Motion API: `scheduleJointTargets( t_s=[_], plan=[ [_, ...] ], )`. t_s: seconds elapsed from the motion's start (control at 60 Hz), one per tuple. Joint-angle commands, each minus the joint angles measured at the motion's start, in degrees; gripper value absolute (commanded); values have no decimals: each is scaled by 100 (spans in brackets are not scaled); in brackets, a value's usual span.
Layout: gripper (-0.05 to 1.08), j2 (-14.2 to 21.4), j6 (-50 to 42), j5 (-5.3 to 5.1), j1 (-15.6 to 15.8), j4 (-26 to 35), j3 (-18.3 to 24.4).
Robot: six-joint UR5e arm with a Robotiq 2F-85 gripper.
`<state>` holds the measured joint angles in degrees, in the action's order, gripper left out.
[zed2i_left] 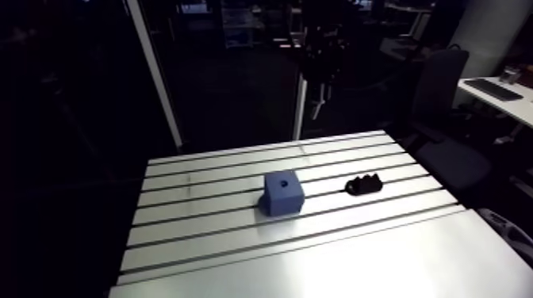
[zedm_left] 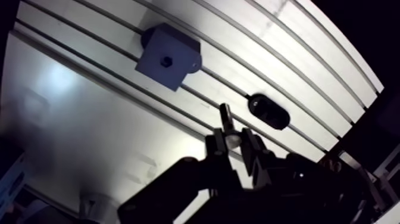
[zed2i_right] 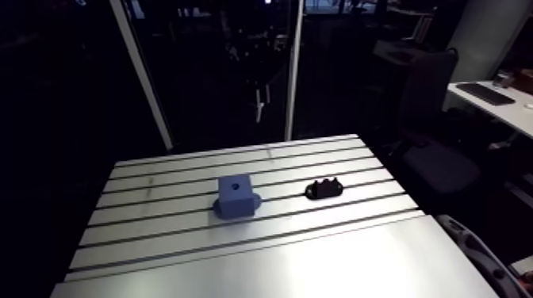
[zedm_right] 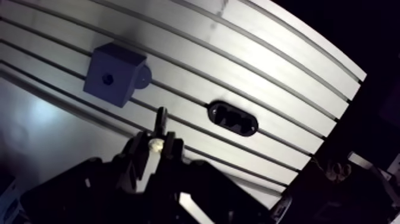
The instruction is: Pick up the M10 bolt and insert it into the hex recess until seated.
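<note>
Tool (zedm_right: 156,145) nearest you in the wrist view: its fingers (zedm_right: 138,152) are clamped on the M10 bolt (zedm_right: 159,119), whose shank sticks out ahead, clear of the tabletop (zedm_right: 286,77). Beyond it you see a black holder (zedm_right: 233,118) with two pockets. Further off sits the blue block (zedm_right: 113,74), its recess (zedm_right: 107,78) facing up, well apart from the bolt.
</note>
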<state>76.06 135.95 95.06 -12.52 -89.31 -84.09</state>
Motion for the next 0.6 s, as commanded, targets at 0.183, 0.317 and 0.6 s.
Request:
scheduleJointTargets(
  t_s=[0.183,0.317,0.6],
  plan=[
    [107,-263,-879,242,528,457,311],
    [108,-271,-890,262,662,406,303],
    [108,-220,-1080,255,986,-65,50]
  ],
)
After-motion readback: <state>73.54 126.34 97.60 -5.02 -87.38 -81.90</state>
